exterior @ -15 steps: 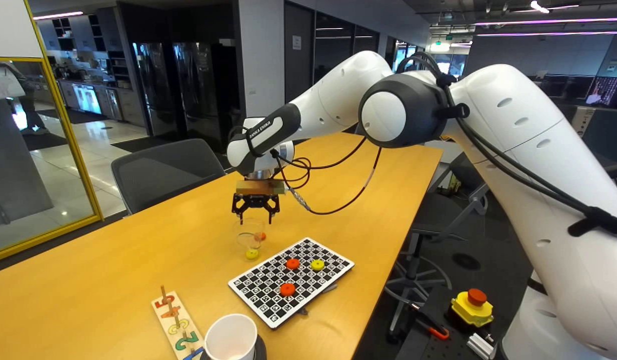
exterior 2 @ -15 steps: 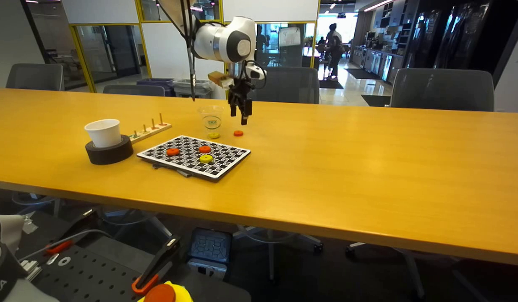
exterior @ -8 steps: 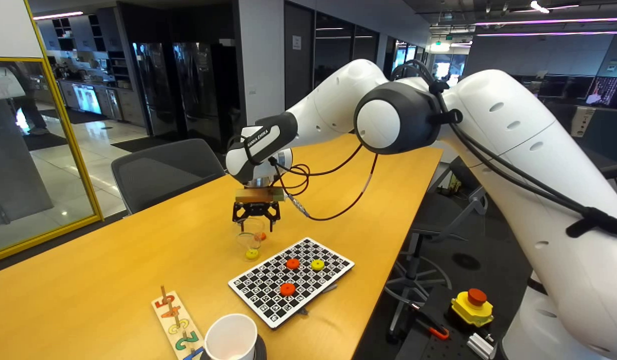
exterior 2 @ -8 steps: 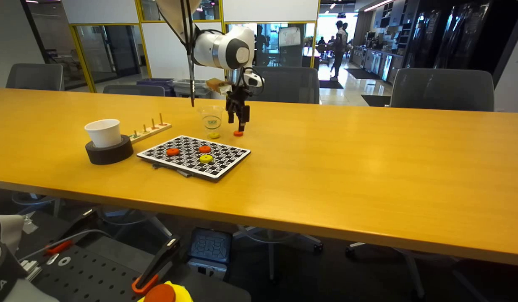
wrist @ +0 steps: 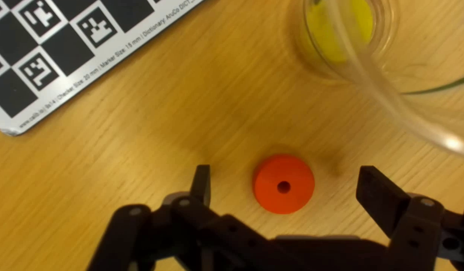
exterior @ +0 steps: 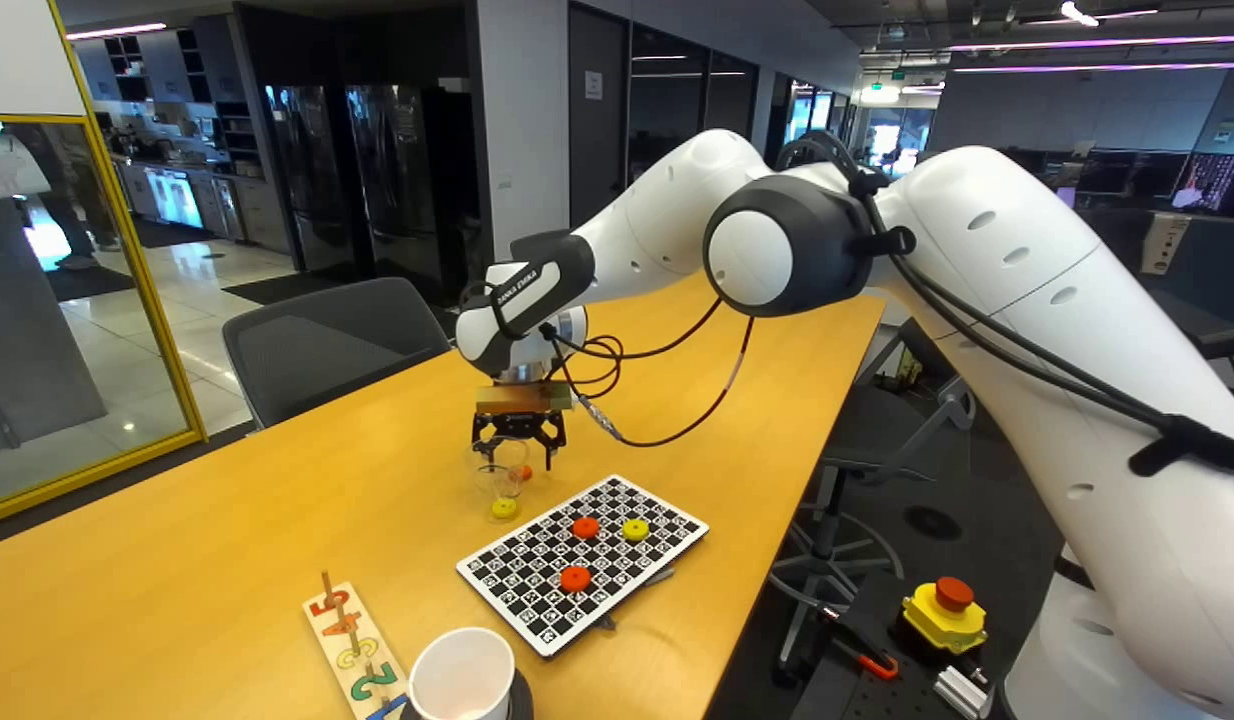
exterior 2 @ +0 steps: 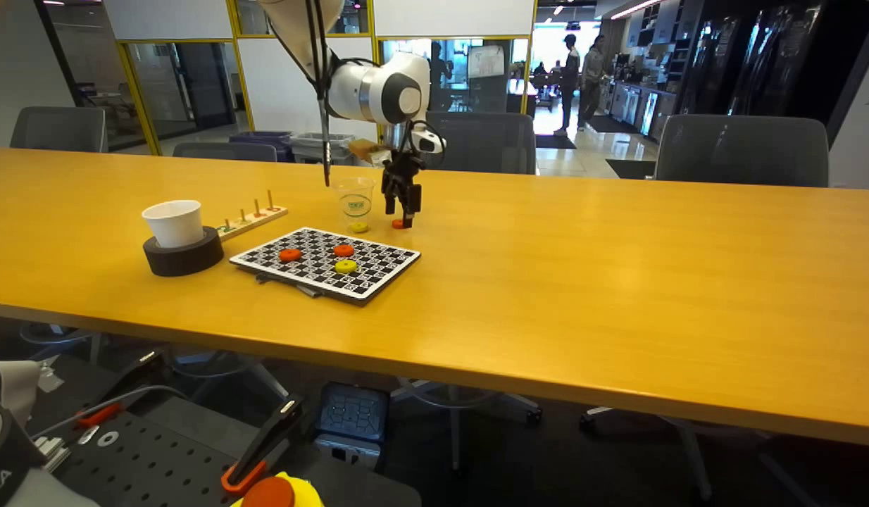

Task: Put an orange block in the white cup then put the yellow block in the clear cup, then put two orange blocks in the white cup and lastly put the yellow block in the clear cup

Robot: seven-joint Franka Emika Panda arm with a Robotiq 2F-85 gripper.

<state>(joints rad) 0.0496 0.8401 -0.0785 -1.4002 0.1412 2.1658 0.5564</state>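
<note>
The claw [wrist: 284, 181] is empty, its fingers [wrist: 202, 184] spread on either side of the pierced orange disc [wrist: 269, 184]. Such placing presumably serves to lift it off the tabletop [wrist: 85, 169].

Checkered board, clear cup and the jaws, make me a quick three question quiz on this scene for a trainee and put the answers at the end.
1. Count: how many blocks lie on the checkered board?
2. Choose: in the wrist view, the jaws are A) shut tight; B) open, with an orange block showing between them; C) out of the picture.
3. Fill in: the block inside the clear cup is ___ in color.

Key:
1: three, two orange ones and a yellow one.
2: B.
3: yellow.
</note>
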